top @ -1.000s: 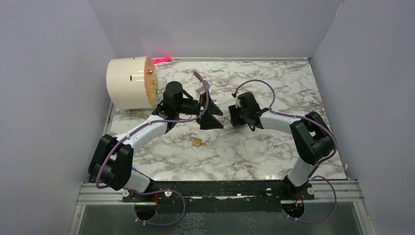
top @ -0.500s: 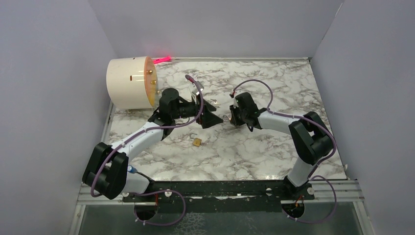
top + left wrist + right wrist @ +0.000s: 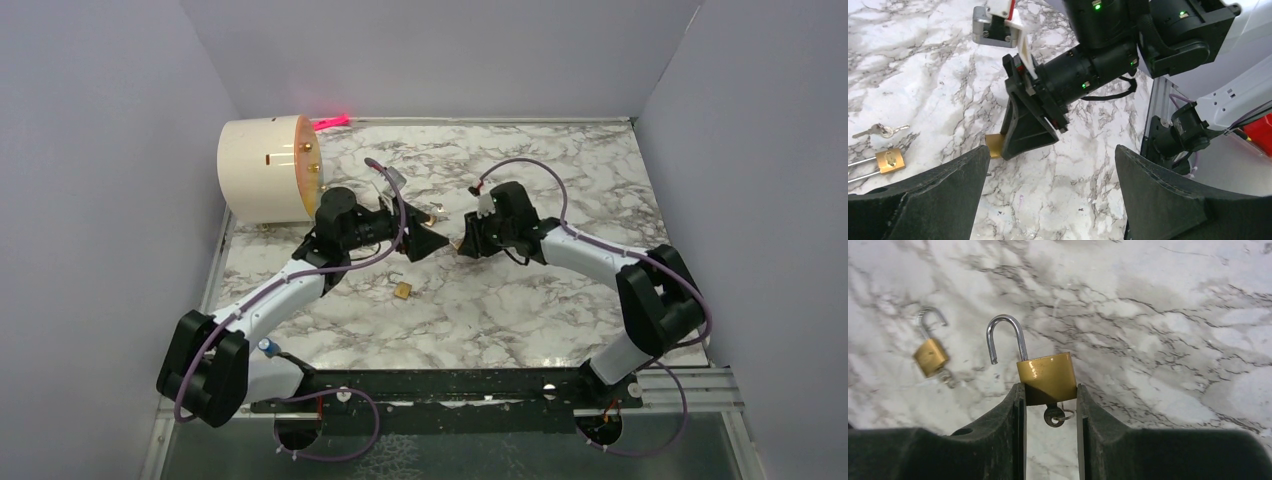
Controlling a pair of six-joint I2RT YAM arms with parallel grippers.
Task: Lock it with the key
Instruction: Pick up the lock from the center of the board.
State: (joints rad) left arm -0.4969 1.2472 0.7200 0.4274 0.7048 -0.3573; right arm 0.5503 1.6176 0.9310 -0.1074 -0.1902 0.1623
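My right gripper (image 3: 1049,388) is shut on the body of a brass padlock (image 3: 1046,377). Its steel shackle (image 3: 1007,335) stands open, and a key (image 3: 1054,416) sticks out of its underside between my fingers. In the top view the right gripper (image 3: 466,246) is at the table's middle, facing my left gripper (image 3: 430,241), a short gap apart. My left gripper (image 3: 1050,155) is open and empty. In its view the held padlock (image 3: 993,146) shows as a brass corner by the tip of the right gripper.
A second brass padlock (image 3: 402,290) with an open shackle lies on the marble just in front of the grippers, also seen in the right wrist view (image 3: 930,356). Another small padlock (image 3: 889,159) and loose keys (image 3: 880,131) lie nearby. A white cylinder (image 3: 265,170) lies at the back left.
My left arm has swung its elbow to the left, with the gripper turning to face the right one. The right gripper has shifted slightly left, having gripped and lifted the padlock.
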